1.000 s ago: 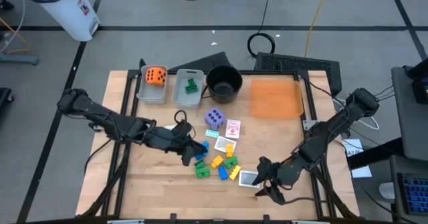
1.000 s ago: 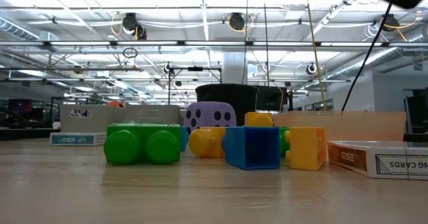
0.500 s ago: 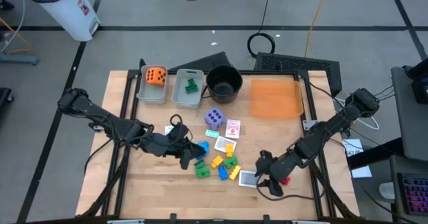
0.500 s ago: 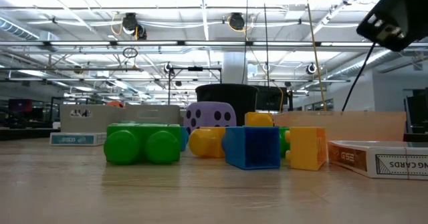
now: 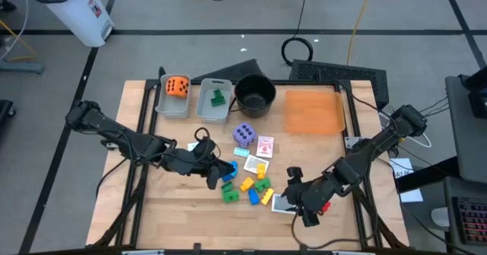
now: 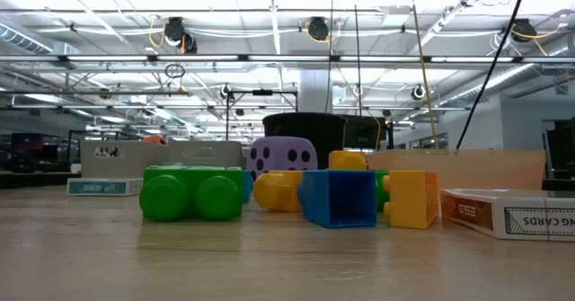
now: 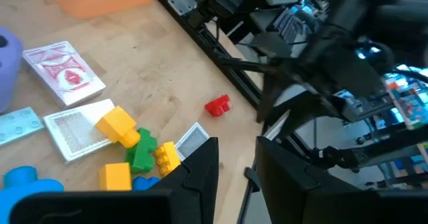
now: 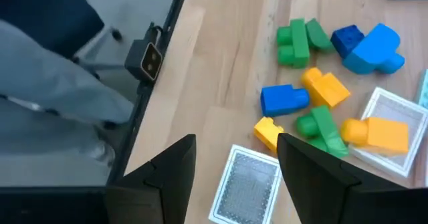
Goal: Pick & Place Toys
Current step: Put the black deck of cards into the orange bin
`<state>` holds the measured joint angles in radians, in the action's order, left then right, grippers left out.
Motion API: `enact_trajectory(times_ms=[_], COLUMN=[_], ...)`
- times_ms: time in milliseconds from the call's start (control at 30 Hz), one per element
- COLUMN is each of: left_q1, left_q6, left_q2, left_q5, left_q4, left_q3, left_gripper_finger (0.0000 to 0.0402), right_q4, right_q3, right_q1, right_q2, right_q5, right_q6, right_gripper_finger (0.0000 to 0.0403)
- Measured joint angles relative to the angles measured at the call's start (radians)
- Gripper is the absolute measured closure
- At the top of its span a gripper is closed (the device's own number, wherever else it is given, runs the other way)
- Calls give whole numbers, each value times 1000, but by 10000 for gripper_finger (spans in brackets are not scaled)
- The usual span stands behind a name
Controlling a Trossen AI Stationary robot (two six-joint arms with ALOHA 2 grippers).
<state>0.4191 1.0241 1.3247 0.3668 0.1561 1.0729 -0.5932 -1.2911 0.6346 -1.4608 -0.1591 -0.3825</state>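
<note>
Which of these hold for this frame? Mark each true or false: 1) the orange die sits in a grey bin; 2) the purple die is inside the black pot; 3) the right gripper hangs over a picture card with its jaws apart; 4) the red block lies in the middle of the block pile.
1) True: the orange die sits in the left grey bin.
2) False: the purple die stands on the table, in front of the black pot.
3) True: the right gripper hangs open over the picture card.
4) False: the red block lies apart from the pile, near the table's right edge.
</note>
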Motion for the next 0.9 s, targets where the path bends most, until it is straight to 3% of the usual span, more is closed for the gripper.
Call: enact_trajectory(times_ms=[200, 367, 900], left_q1=[3, 3, 3], left_q6=[0, 1, 0], left_q2=[0, 0, -1], left_q5=[-4, -29, -29], left_q4=[45, 74, 103], left_q3=[0, 0, 0], left_gripper_finger=[298, 298, 298], right_q4=[-281, -393, -414], right_q3=[-210, -239, -238], right_q1=[17, 31, -21], right_q2=[-162, -245, -277], right_q5=[2, 5, 4], right_q6=[32, 15, -122], right_gripper_finger=[200, 200, 191])
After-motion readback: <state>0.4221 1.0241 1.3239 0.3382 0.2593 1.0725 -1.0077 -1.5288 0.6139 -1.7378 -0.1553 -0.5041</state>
